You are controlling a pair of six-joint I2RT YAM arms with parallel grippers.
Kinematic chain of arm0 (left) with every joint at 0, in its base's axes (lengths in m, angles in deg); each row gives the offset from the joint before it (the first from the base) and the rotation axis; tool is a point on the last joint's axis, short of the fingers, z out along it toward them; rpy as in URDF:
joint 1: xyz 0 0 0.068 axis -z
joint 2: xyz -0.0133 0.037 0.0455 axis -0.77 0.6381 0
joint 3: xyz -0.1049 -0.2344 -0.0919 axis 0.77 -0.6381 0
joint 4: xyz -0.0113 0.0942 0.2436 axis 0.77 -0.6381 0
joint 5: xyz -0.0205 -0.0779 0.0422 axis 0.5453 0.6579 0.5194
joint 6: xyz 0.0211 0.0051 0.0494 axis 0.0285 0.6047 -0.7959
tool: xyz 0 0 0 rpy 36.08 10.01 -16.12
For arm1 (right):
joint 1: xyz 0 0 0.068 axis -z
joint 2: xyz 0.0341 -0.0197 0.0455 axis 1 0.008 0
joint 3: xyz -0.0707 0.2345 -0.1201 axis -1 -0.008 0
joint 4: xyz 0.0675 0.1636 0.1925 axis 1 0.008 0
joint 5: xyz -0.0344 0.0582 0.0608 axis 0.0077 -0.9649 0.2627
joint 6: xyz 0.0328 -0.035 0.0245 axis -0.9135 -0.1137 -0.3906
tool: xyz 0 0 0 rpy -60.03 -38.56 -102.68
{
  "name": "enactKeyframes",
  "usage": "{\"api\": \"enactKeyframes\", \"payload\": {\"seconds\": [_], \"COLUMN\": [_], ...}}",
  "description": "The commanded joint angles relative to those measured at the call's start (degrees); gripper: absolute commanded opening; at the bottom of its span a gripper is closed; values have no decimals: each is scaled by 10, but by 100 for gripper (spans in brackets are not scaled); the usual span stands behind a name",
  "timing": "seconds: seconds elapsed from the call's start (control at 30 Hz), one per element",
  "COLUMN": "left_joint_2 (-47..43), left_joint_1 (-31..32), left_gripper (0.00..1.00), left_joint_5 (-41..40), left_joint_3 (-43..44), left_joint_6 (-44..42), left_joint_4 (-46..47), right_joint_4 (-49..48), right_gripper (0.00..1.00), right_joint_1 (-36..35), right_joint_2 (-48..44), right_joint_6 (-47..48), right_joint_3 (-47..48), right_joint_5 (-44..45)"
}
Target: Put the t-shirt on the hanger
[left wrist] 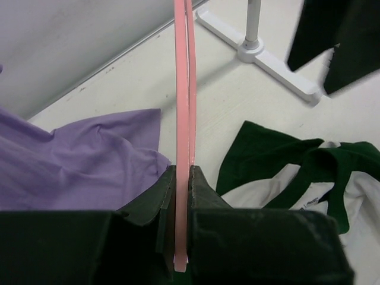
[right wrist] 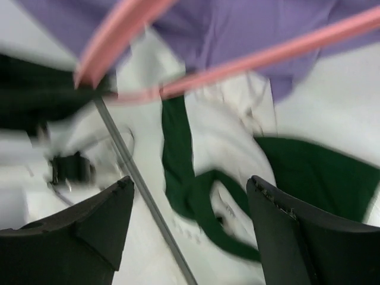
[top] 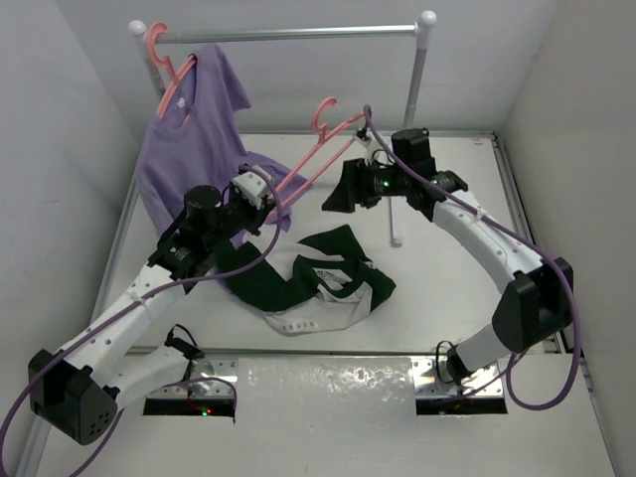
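The t-shirt (top: 318,283), white with dark green sleeves and collar, lies crumpled on the table; it also shows in the left wrist view (left wrist: 297,172) and the right wrist view (right wrist: 208,178). My left gripper (top: 266,194) is shut on the lower end of the pink hanger (top: 318,154) and holds it raised and tilted; the hanger (left wrist: 184,119) runs straight up between the jaws. My right gripper (top: 338,197) is open and empty, hovering above the t-shirt, just right of the hanger. The hanger's arms (right wrist: 249,59) cross the top of the right wrist view.
A plain purple t-shirt (top: 194,139) hangs on another pink hanger (top: 164,60) from the grey rack rail (top: 288,34) at the back. The rack's right post (top: 409,99) and white foot (left wrist: 267,59) stand behind the t-shirt. Walls close in on both sides.
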Motion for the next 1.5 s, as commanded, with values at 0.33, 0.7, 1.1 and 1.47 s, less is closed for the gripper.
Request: {"api": "enactKeyframes", "payload": {"seconds": [0.33,0.7,1.1,1.47], "left_joint_2": [-35,-40,-66,-35], "left_joint_1": [-21,-22,-22,-21], "left_gripper": [0,0,0,0], "left_joint_5": [261,418,457,406], "left_joint_3": [33,57,59,60], "left_joint_6": [-92,-77,-42,4], "left_joint_4": [-87,-121,-118,-65], "right_joint_4": [359,484,509,447], "right_gripper": [86,86,43,0], "right_joint_1": [2,2,20,19], "right_joint_2": [-208,-185,-151,-202], "right_joint_6": [581,681,678,592], "right_joint_3": [118,172,169,85], "right_joint_5": [177,207,96,-18]}}
